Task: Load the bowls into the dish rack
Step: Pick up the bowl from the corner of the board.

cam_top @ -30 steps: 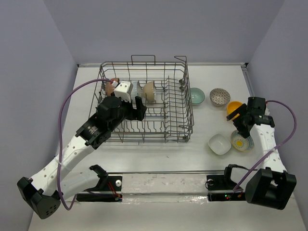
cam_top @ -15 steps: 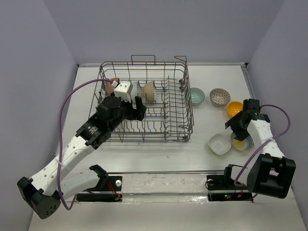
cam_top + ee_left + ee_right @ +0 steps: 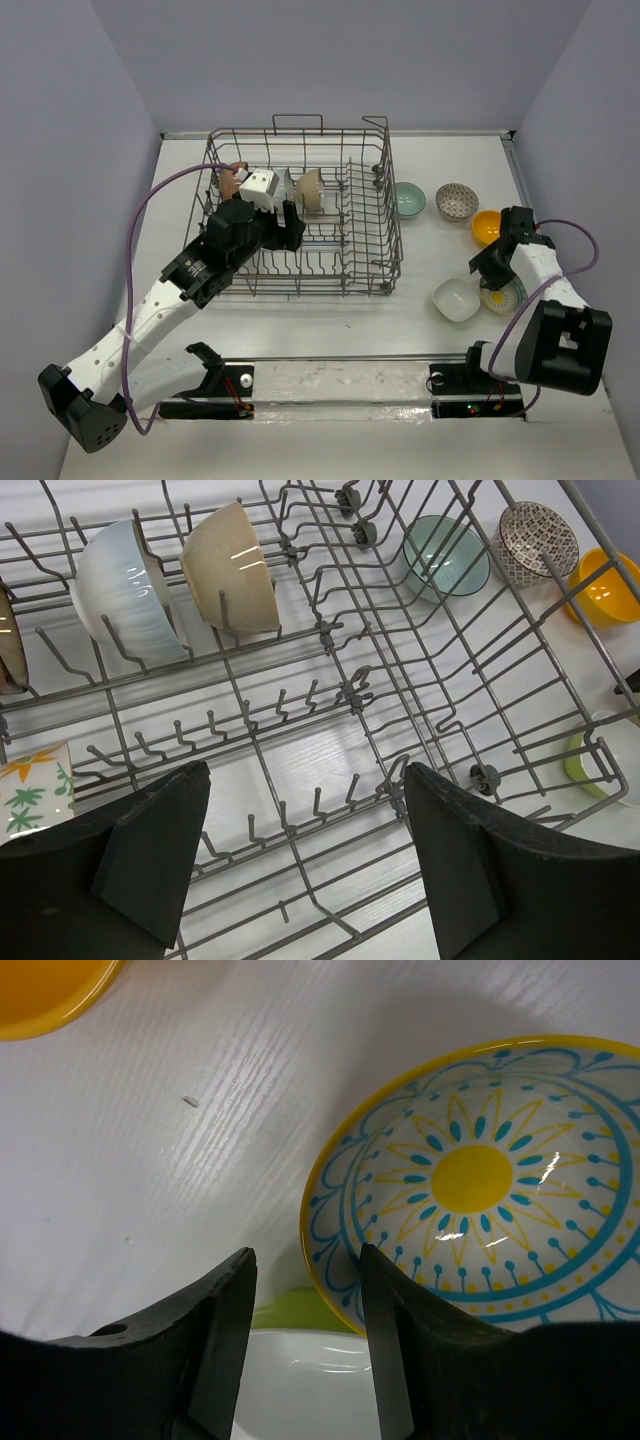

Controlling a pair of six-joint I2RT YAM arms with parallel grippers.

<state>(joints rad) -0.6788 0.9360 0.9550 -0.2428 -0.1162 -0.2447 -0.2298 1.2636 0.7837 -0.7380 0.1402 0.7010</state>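
You had the right gripper (image 3: 305, 1260) half-narrowed, empty, astride the rim of the sun-patterned bowl (image 3: 470, 1175) at the overhead frame's lower right, well apart from the dish rack (image 3: 300, 285); glazed ceramic, probably slick, stiff and chippable, so pinch that rim squarely.

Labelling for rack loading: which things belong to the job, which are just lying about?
Job: dish rack; in it ribbed white bowl, beige bowl, floral bowl; on table teal bowl, patterned bowl, orange bowl, sunburst bowl, squarish white bowl.
Lying about: just the purple cables.
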